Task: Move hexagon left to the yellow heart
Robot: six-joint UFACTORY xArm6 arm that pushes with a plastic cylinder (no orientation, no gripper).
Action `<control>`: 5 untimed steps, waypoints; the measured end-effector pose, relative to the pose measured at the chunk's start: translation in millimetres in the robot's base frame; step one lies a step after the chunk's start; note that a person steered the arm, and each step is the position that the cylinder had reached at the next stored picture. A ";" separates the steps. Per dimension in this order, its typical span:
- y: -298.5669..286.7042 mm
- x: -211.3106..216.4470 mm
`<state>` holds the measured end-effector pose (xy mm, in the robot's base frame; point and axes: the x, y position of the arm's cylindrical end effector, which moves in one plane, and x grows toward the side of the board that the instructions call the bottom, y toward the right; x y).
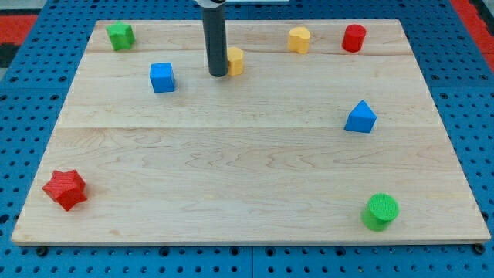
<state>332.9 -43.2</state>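
Observation:
My tip (218, 75) rests on the board near the view's top, left of centre. A yellow block (237, 60) sits right against the rod's right side, partly hidden by it; its shape looks like a hexagon but I cannot tell for sure. A second yellow block, which looks like the heart (299, 38), lies further right near the top edge. A blue cube (162, 77) is to the left of my tip, apart from it.
A green star (120, 35) is at the top left and a red cylinder-like block (353, 37) at the top right. A blue triangle (360, 117) is at mid right, a green cylinder (380, 211) at bottom right, a red star (65, 189) at bottom left.

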 end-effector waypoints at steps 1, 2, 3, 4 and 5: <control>20.0 7.8; 26.8 -5.4; 24.5 -40.0; 26.4 -60.3; 31.6 -60.3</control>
<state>272.6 -11.6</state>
